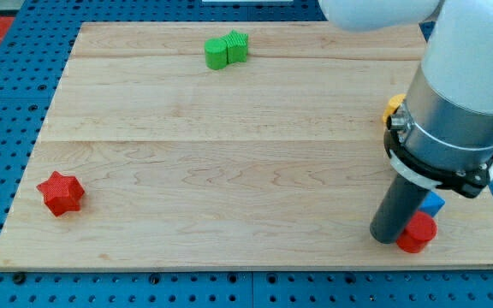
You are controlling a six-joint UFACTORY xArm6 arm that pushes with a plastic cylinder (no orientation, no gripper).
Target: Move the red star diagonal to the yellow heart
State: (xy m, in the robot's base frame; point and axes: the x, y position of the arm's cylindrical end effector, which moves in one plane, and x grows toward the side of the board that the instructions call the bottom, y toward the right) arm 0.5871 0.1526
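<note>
The red star (62, 192) lies near the board's left edge, towards the view's bottom. A yellow block (393, 107) shows only as a sliver at the view's right, mostly hidden behind my arm; its shape cannot be made out. My tip (389, 235) rests on the board at the bottom right, touching a red round block (418, 233), far from the red star.
Two green blocks (226, 50) sit together near the board's top edge. A blue block (433, 204) peeks out behind the rod, just above the red round block. The wooden board (229, 154) lies on a blue pegboard. My arm's grey body covers the view's upper right.
</note>
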